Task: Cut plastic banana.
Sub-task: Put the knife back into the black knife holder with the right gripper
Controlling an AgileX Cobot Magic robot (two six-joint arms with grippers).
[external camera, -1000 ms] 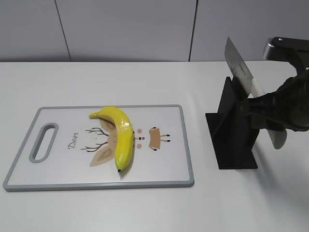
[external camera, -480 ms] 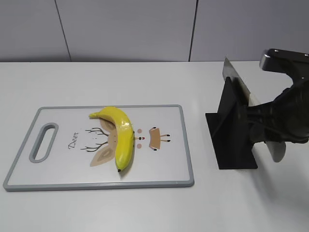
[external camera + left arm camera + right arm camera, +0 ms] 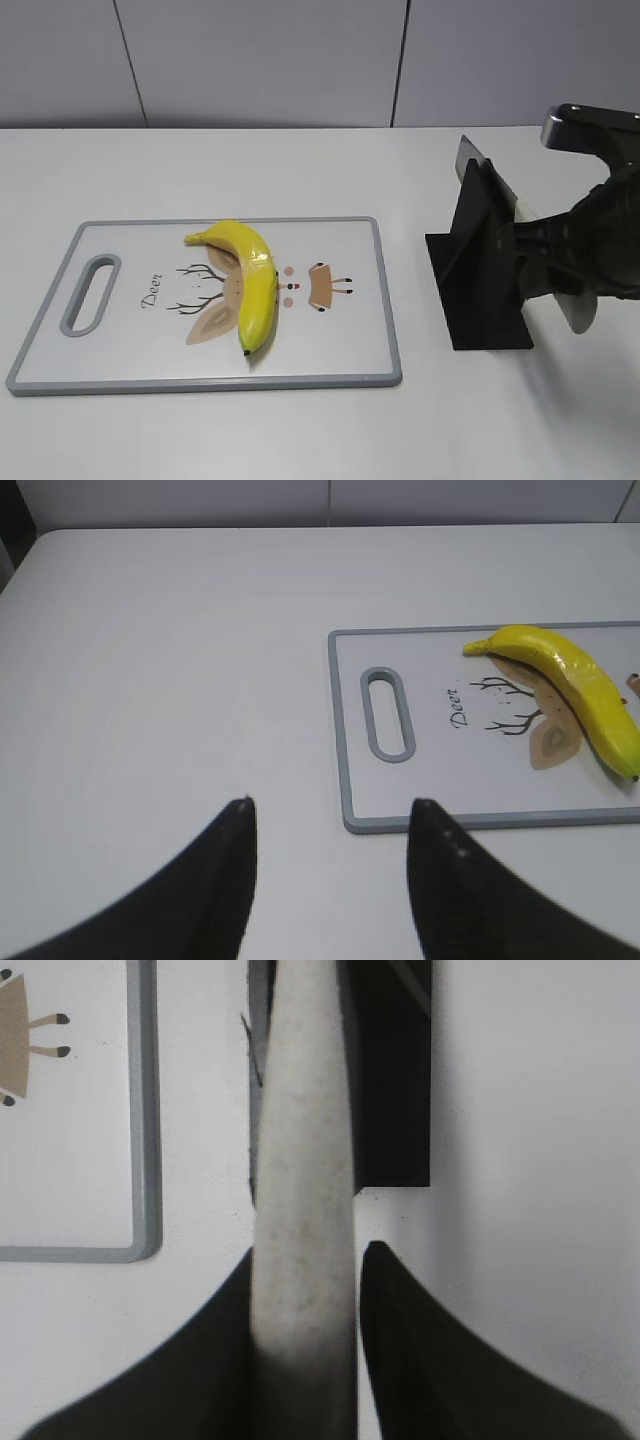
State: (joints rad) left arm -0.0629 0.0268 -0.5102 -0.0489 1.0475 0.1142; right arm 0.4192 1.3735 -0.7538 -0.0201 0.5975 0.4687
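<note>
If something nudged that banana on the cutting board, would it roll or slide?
The banana would probably pivot or rock rather than roll, since it is curved. Its glossy skin on the smooth cutting board suggests easy sliding. Being plastic, it is likely stiff and light.

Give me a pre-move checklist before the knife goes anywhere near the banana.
1. Right gripper closed on the knife handle: not ok, fingers flank it on both sides but are opening.
2. Knife blade clear of the black knife stand: not ok, only its top shows above the stand.
3. Banana lying on the cutting board: ok.
4. Left gripper steadying the banana: not ok, it is open over the table, off the board.
5. Firmness of the grip on the handle: not ok, it is loosening.
</note>
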